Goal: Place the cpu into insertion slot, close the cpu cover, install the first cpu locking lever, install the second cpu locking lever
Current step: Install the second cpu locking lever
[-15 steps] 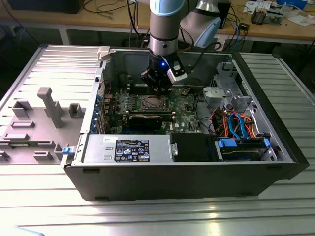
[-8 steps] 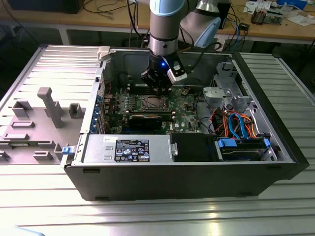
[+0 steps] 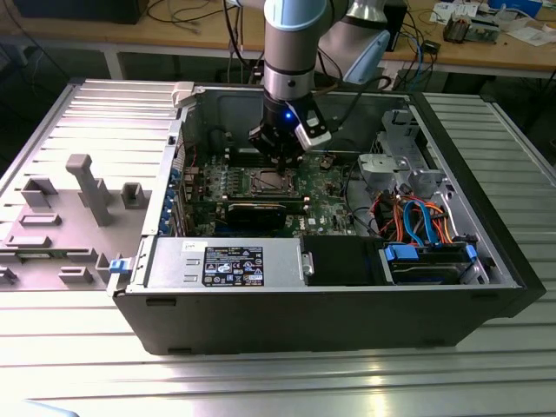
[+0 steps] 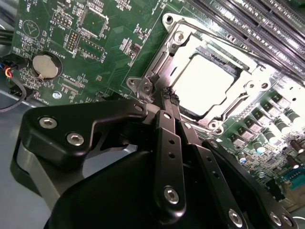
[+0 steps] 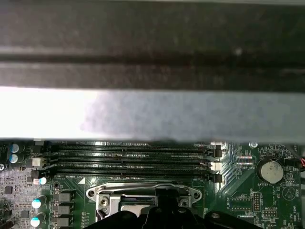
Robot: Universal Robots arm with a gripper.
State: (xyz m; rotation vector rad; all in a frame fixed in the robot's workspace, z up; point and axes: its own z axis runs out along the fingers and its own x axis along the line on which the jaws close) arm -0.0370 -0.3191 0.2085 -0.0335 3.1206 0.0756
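Gripper (image 4: 167, 98) pinched shut on nothing — fingertips together at the edge of the cpu cover (image 4: 157, 67). Just beyond those tips, the cpu (image 4: 202, 83) seated flat in the insertion slot (image 4: 231, 71), framed by the lowered cover — directly ahead.

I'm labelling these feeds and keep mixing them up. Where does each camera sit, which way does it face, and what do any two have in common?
Exterior view: off the arm, above the open computer case, looking down; the arm and gripper hang over the motherboard.
Second wrist view: behind the gripper, facing the cpu under the cpu cover.
First wrist view: low over the board, facing the memory slots and case wall.
Both wrist views share the coin battery.
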